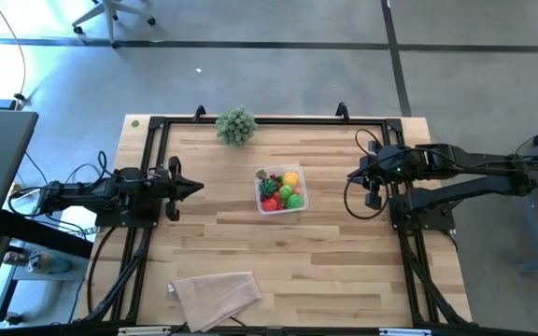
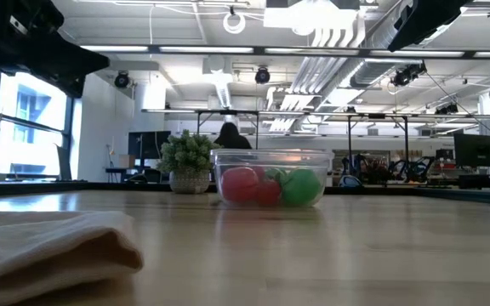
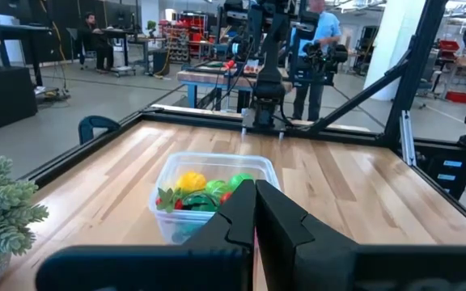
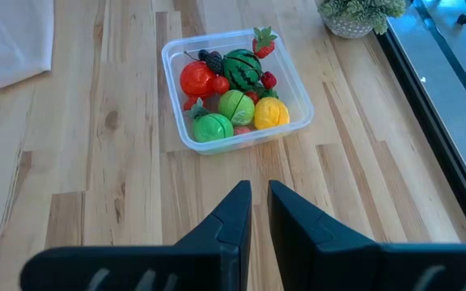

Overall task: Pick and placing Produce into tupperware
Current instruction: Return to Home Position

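Light wooden bench (image 1: 344, 271), with the left gripper (image 1: 197, 189) clenched and empty at its left side and the right gripper (image 1: 353, 175) likewise at its right. Midway between them, the clear rectangular plastic tupperware (image 2: 270, 160) contains the red, green and yellow toy produce (image 4: 235, 93) (striped watermelon included).

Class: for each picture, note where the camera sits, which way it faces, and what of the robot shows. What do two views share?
High: overhead, straight down; left claw and right claw flank the clear box.
Low: tabletop height, level across to the box; arm parts at top.
Left wrist: faces the box and the right arm; own claw shows.
Right wrist: looks down on the box; own claw shows.
Shared: every view shows the box.
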